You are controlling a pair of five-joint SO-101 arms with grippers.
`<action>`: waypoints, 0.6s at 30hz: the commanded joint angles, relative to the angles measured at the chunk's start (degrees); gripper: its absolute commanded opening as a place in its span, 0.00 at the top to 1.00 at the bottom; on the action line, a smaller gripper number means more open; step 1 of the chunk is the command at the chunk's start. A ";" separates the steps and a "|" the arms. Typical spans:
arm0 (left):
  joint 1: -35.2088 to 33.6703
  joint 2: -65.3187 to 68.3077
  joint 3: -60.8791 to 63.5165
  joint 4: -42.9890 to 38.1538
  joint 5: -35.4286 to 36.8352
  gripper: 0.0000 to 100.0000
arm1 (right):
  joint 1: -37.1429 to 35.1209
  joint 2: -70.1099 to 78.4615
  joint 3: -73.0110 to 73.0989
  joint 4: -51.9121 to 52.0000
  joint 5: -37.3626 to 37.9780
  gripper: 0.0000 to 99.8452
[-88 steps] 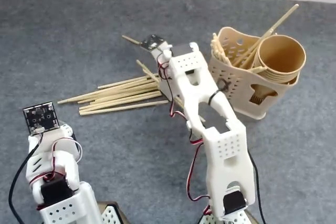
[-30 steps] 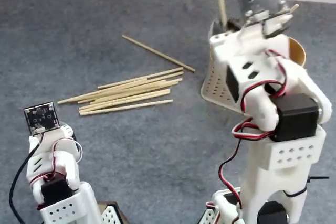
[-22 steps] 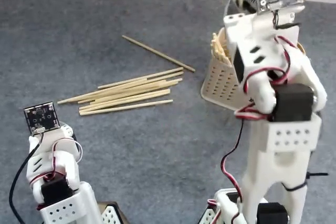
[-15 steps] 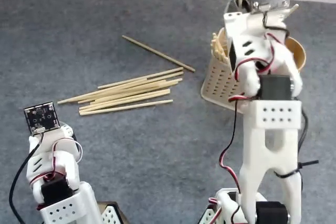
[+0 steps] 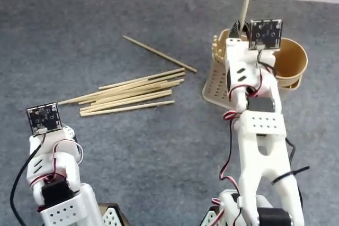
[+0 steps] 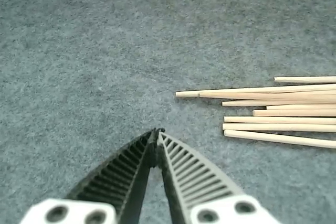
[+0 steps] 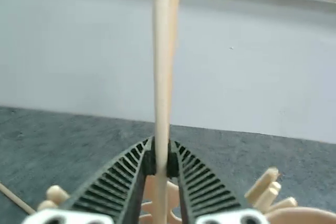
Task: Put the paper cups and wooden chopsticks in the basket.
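Observation:
My right gripper (image 7: 160,157) is shut on two wooden chopsticks (image 7: 162,66) that stand nearly upright; in the high view these chopsticks rise above the cream basket (image 5: 218,80), with the right arm over the basket. Stacked paper cups (image 5: 292,63) sit in the basket's right part, and several chopstick ends (image 7: 266,190) stick out of it. A pile of chopsticks (image 5: 127,95) lies on the grey mat, with a single one (image 5: 159,53) apart behind it. My left gripper (image 6: 157,136) is shut and holds nothing, low over the mat near the pile's tips (image 6: 262,108).
A grey mat (image 5: 106,152) covers the table, and a pale wall (image 7: 79,51) runs behind it. The left arm's base (image 5: 53,178) stands at the front left.
The right arm picked two chopsticks from the pile, swung them up over the basket, and has since lowered them, upright, toward the basket. The left arm has stayed still.

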 commanded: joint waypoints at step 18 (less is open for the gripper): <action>2.59 -0.13 -0.22 -1.14 -0.44 0.99 | 0.04 -0.57 -34.24 36.97 -0.53 0.80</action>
